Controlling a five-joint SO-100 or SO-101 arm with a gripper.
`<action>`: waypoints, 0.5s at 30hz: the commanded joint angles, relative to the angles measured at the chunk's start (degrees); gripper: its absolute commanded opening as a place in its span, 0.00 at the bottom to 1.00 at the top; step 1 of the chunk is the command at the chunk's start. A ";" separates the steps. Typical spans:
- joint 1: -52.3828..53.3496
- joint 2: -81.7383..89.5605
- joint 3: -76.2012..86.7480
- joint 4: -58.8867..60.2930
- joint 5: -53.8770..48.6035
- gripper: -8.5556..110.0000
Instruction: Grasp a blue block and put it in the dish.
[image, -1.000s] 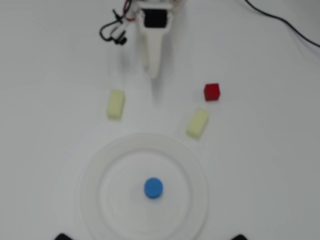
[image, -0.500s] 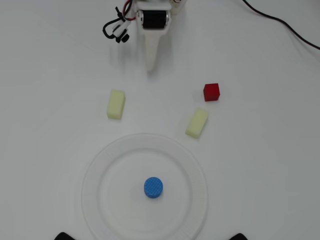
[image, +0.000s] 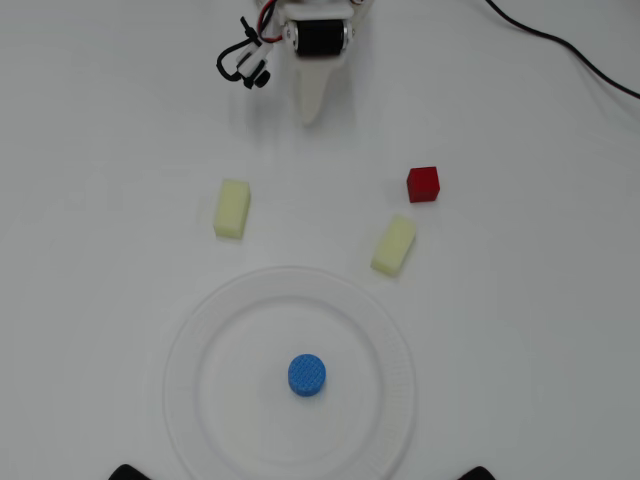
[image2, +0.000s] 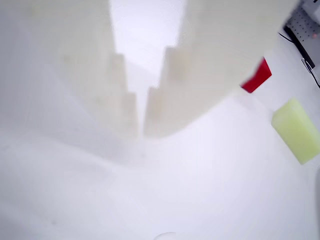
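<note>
The blue block (image: 306, 375) sits in the middle of the dish (image: 200, 400), lower centre of the overhead view. The jaws (image2: 140, 131) hang empty, nearly closed, at top centre; best retreat clear of everything.

White bench (image: 520, 330) carries everything. Landmark: red cube (image: 423, 184), right of centre in overhead view. Pale yellow oblong block (image: 394, 245) just below-left of red cube, tilted, near but not touching. Second pale yellow oblong block (image: 232, 208) well to the left of red cube, slightly lower, roughly upright. Dark cable (image: 560, 45) runs above-right of red cube toward the right edge. Wrist view: red cube (image2: 257, 76) partly hidden at right, a yellow block (image2: 297, 130) below-right of it, apart.
</note>
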 joint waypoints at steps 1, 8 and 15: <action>-0.62 9.93 5.10 4.48 0.44 0.07; -0.53 9.93 5.10 4.48 1.05 0.08; -0.53 9.93 5.10 4.48 0.88 0.09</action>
